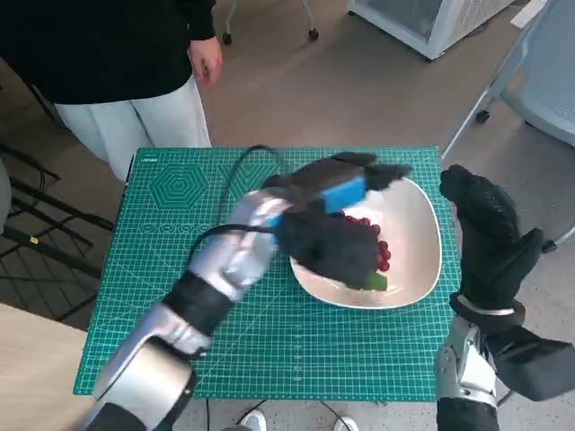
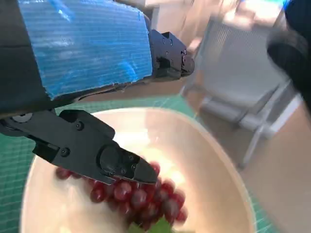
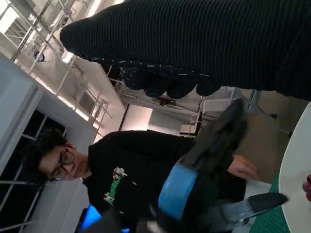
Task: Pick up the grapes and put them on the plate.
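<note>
A green mat (image 1: 180, 269) covers a small table. On it, toward three o'clock, sits a cream plate (image 1: 415, 235). A bunch of red grapes (image 1: 375, 244) lies on the plate, partly hidden from above. The left hand (image 1: 334, 215) hovers over them, fingers (image 2: 104, 155) spread well above the fruit; it neither touches nor grips the grapes. The right hand (image 1: 490, 232) is raised off the table's three o'clock edge, fingers apart, holding nothing. A person (image 1: 117, 54) in a black top stands at eleven o'clock.
</note>
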Controlling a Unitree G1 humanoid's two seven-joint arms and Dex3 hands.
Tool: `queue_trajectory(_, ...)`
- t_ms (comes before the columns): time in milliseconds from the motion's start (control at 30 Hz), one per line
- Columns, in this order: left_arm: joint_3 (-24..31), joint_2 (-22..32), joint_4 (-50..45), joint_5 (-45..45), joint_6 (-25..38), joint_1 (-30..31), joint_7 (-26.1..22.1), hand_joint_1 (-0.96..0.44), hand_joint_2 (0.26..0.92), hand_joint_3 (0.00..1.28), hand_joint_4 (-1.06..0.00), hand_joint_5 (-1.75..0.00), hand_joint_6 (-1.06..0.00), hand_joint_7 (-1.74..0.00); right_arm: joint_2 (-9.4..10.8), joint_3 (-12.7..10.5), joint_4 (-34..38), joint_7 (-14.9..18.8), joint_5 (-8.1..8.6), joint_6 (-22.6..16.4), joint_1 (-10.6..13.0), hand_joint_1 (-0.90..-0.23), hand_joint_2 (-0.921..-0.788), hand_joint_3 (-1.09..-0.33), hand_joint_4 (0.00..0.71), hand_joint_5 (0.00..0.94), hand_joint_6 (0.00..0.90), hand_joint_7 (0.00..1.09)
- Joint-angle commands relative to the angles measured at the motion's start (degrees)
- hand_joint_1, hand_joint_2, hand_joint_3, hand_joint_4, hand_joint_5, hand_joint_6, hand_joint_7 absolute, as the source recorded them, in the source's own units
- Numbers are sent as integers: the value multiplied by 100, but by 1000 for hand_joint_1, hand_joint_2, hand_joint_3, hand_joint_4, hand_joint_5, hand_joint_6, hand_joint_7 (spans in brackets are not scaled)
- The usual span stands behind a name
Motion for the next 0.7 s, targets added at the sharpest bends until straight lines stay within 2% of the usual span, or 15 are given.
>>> queue_trajectory(33, 737, 114, 75, -765, -840, 509, 495, -390, 920, 91, -158, -29, -239, -18, 59, 38, 79, 29, 17, 45, 47, -660, -921, -717, 458, 3, 115, 347)
queue_trajectory(200, 1543, -71, 190, -2091, -1430, 925, 166, -390, 921, 147, -204, -31, -269, -27, 71, 63, 72, 26, 13, 68, 33, -663, -921, -712, 460, 4, 121, 342)
queue_trajectory(433, 2496, -372, 18, -4060, -1364, 1434, -915, -407, 921, 218, -208, -13, -261, -16, 88, 95, 166, 74, 25, 47, -31, -664, -921, -708, 462, 5, 121, 329)
queue_trajectory(567, 2860, -352, -104, -4583, -1268, 1669, -1124, -416, 921, 237, -186, -4, -249, -8, 98, 123, 216, 113, 38, 37, -76, -662, -921, -707, 462, 4, 120, 322)
queue_trajectory(700, 3071, -337, -171, -4678, -1505, 1875, -1121, -426, 921, 252, -169, -1, -240, -3, 99, 139, 291, 177, 64, 27, -143, -663, -921, -705, 461, 3, 119, 314)
